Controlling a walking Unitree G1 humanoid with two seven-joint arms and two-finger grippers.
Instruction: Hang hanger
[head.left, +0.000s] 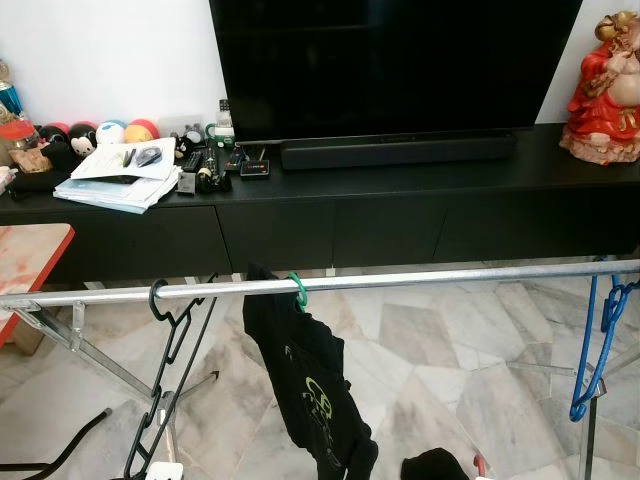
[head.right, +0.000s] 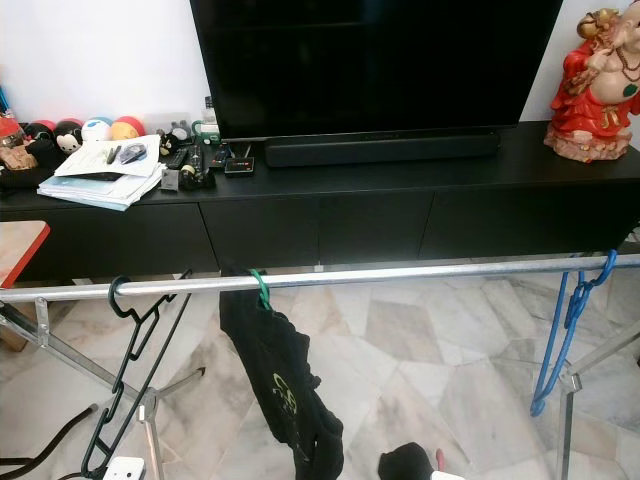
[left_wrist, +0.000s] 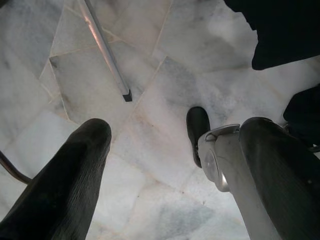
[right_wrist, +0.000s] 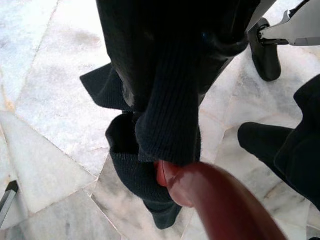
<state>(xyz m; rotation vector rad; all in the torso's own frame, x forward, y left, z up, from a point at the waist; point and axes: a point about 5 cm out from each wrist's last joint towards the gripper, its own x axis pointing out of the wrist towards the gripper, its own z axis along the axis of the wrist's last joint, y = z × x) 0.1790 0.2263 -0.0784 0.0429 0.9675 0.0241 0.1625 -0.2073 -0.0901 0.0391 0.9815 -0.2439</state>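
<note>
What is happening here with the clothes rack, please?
The robot stands at a metal drying rack before a black TV cabinet. A black T-shirt on a green hanger already hangs from the rail, between an empty black hanger and a blue hanger. The right gripper is low beside the rack, with dark knitted cloth draped over a red hanger. The left gripper hangs open above the marble floor.

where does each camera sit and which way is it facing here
Left eye view: on the head, facing forward and down at the silver metal drying rail, with the black TV cabinet behind.
Right eye view: same scene; both show the black shirt on a green hanger.
Left wrist view: on the left arm, looking down between the left gripper fingers at the marble floor.
Right wrist view: on the right arm, facing dark knit cloth.
</note>
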